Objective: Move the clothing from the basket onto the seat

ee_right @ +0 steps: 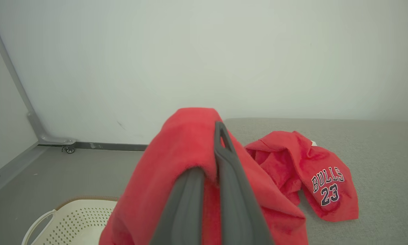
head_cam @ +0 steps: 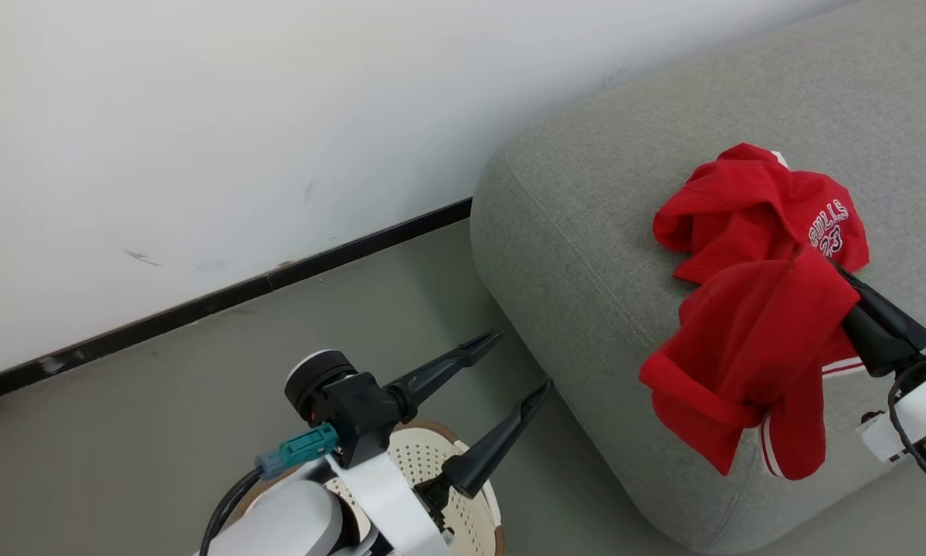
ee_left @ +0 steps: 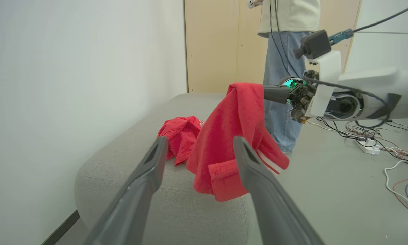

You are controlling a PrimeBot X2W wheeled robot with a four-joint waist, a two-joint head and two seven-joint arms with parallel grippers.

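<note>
Red clothing [head_cam: 748, 340] with white stripe trim hangs bunched.

Light-grey sofa [head_cam: 586, 247], red clothing [head_cam: 748, 201] lying crumpled on top, grey floor [head_cam: 200, 401] beside it, cream basket [head_cam: 424, 457] on floor

Person [ee_left: 278, 119] standing beside floor cables [ee_left: 357, 130]

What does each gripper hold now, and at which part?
The right gripper is shut on a red garment, pinching a bunched fold; the left gripper holds nothing.
</note>
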